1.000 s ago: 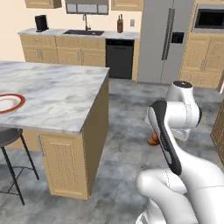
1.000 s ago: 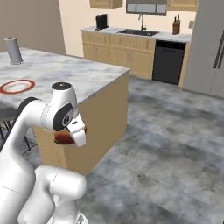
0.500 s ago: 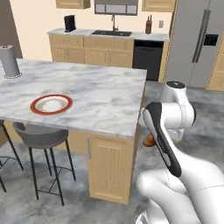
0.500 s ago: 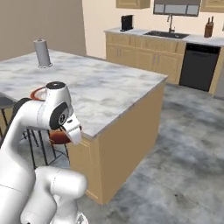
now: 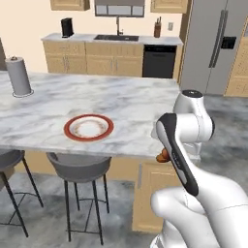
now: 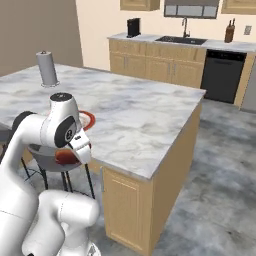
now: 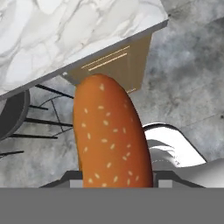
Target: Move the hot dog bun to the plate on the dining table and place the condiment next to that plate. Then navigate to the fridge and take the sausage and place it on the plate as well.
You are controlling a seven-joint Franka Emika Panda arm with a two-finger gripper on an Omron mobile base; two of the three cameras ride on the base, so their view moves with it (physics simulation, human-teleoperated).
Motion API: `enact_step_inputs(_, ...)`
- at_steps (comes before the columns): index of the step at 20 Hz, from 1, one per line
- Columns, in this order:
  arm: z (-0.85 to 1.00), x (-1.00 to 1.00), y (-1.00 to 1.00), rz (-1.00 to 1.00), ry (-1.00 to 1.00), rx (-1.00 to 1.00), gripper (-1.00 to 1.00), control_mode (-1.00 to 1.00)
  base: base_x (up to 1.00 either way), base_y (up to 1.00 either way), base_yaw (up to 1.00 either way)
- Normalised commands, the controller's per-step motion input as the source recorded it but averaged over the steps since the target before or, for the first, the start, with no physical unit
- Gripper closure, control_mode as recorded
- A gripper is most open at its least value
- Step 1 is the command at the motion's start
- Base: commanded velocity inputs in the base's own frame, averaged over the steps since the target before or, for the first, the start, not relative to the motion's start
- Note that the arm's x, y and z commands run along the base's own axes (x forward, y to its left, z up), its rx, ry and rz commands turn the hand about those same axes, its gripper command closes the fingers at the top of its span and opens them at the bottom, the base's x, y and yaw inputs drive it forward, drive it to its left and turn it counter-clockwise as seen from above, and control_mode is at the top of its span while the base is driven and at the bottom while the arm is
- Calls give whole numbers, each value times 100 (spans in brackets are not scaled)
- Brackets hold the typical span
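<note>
A sesame-seeded hot dog bun [image 7: 111,135] runs up the middle of the hand view, with my gripper [image 7: 118,176] shut on it. The hand is tucked low against my body beside the table's corner, where the bun [image 5: 163,155] [image 6: 64,157] peeks out under the wrist. The red-rimmed plate [image 5: 89,127] [image 6: 89,120] lies on the marble dining table [image 5: 131,104] [image 6: 145,117], left of the arm and above the hand. The fridge [image 5: 218,43] stands at the back right. The condiment and the sausage are out of view.
A paper towel roll [image 5: 19,76] [image 6: 47,69] stands on the table's far left. Two grey stools [image 5: 77,167] sit under the near edge by the plate. Cabinets, sink and a dark dishwasher [image 5: 159,62] line the back wall. Grey floor lies open to the right.
The base has driven, so both base views have swung: the table and plate now sit nearer and more central. The bun stays held, with the arm tucked as before.
</note>
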Motion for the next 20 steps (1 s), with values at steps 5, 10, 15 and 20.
enact_step_inputs(5, 0, 0, 0, 0, 0, 0, 100, 100, 78, 100, -36)
enact_step_inputs(10, 0, 0, 0, 0, 0, 0, 100, 100, 73, 95, -30)
enact_step_inputs(15, 0, 0, 0, 0, 0, 0, 100, 100, 94, 44, -15)
enact_step_inputs(20, -11, 93, 3, -3, 3, 0, 100, -100, 0, 0, 0)
